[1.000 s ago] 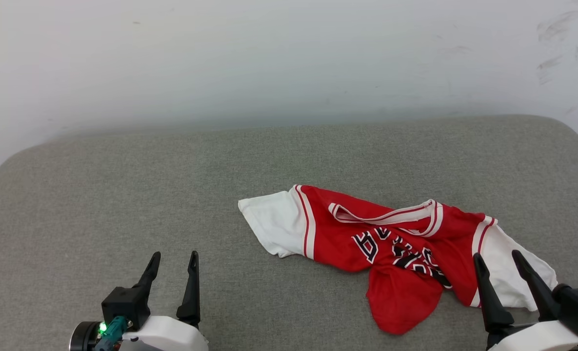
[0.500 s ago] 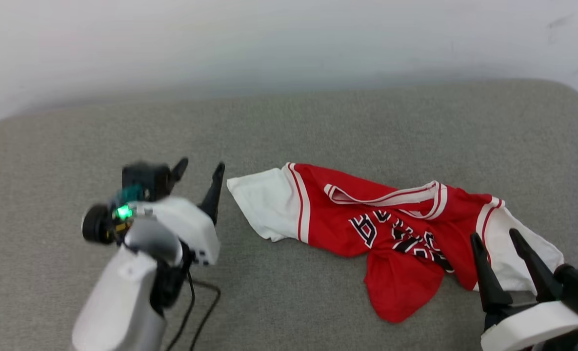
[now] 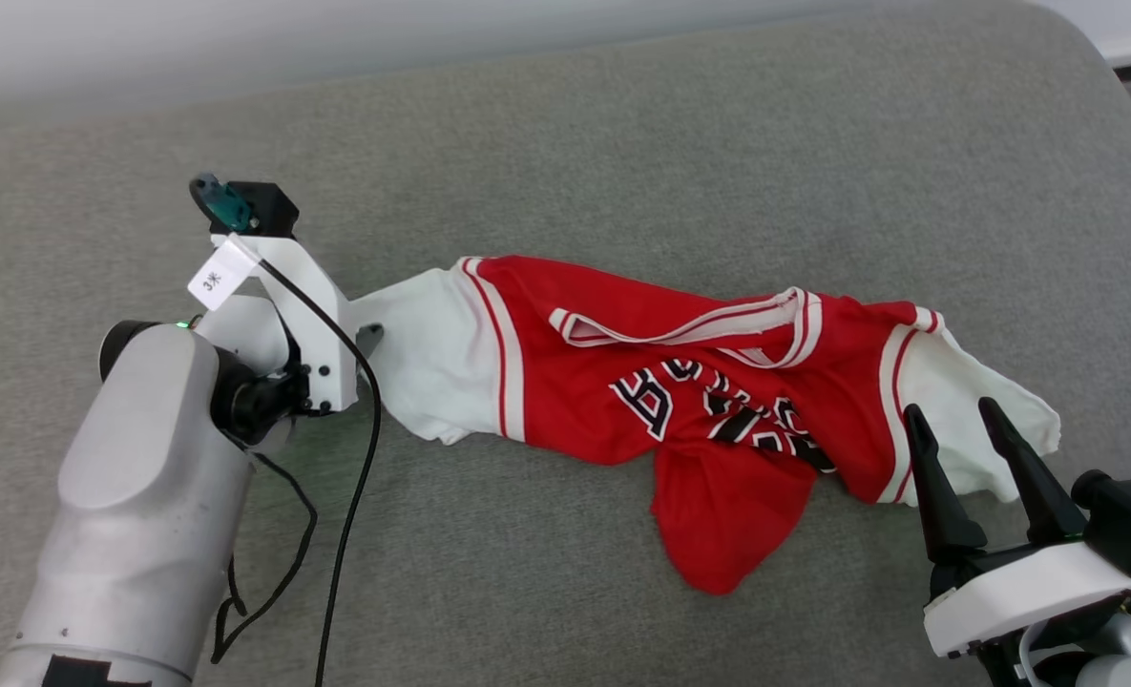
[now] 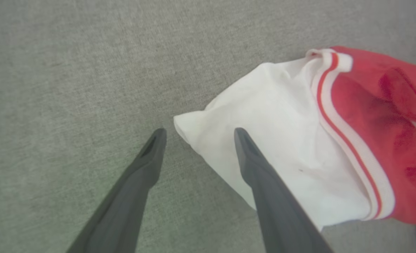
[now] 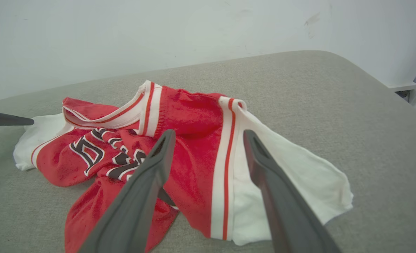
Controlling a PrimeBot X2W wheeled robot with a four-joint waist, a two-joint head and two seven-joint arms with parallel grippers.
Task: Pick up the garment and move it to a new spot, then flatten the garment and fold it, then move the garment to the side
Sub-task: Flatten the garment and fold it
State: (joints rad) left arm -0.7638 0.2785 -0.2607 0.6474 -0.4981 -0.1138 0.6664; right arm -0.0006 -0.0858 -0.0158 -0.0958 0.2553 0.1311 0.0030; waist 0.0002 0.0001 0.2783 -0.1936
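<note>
The garment [image 3: 575,382], a red jersey with white sleeves and black-and-white lettering, lies crumpled on the grey cushion [image 3: 622,143]. In the left wrist view my left gripper [image 4: 198,133] points down, open, its two fingers straddling the corner of the white sleeve [image 4: 281,133]; whether they touch the cloth I cannot tell. From the head view the left wrist [image 3: 279,286] stands over that sleeve's tip. My right gripper [image 3: 950,412] is open at the lower right, just short of the other white sleeve [image 3: 956,382]. Its open fingers frame the striped seam [image 5: 225,147] of the garment [image 5: 190,119] without holding it.
The cushion's rounded far right corner [image 3: 1114,86] drops off to the floor. A white wall [image 5: 123,35] backs the cushion. A black cable [image 3: 355,458] hangs from my left arm. Bare grey fabric lies left of and behind the garment.
The head camera has tilted down. My left arm has swung up from the lower left and now points down at the left sleeve's tip. The right gripper has moved down slightly and the garment has stayed put.
</note>
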